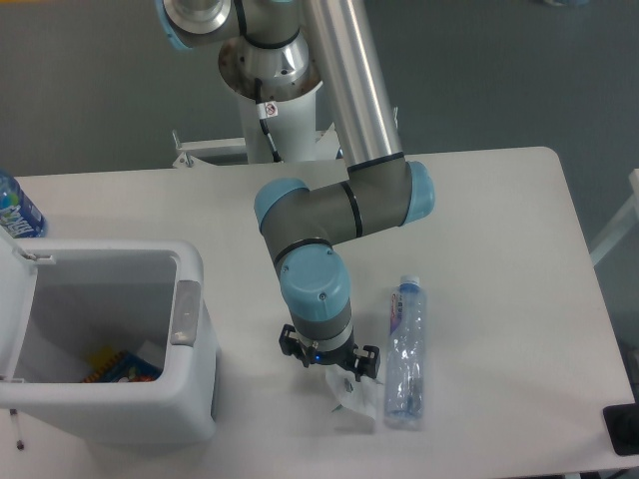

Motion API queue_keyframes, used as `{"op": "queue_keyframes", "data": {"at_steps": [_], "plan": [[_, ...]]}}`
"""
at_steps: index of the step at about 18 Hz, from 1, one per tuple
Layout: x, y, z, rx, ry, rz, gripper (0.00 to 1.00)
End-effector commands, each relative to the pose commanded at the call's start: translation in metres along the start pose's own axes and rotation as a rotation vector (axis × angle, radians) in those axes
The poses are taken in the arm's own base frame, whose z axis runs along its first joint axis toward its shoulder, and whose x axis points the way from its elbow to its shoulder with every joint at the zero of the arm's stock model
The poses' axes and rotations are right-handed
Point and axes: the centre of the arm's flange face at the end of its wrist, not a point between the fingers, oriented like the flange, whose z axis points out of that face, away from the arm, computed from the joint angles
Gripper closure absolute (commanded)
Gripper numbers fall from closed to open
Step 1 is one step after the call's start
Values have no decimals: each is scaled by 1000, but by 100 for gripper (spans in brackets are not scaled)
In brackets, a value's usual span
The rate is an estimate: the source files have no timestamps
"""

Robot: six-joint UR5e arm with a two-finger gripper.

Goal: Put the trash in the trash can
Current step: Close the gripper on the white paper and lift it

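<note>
white table (pixel 499 230), grey floor (pixel 90 90)

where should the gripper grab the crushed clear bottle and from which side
Judging from its pose, grip the crushed bottle across its narrow width near mid-body, coming straight down from above. It lies flat on the table, long axis running away from the camera, cap at the far end. The crumpled white wrapper crowds its left side.
</note>
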Motion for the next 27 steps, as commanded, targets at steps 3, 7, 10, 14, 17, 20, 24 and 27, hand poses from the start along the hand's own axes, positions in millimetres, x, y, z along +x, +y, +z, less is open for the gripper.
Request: {"op": "queue_keyframes", "data": {"at_steps": [3, 7, 10, 14, 17, 20, 24, 27], "plan": [[-2, -1, -2, 5, -1, -16, 63], [-1, -1, -8, 18, 3, -26, 100], [-6, 0, -11, 29, -1, -40, 100], [-22, 10, -31, 87, 43, -76, 100], [-32, 22, -40, 139, 107, -100, 100], [-35, 22, -54, 193, 149, -109, 100], [-49, 28, -63, 240, 188, -133, 100], [-54, 25, -68, 267, 200, -137, 100]]}}
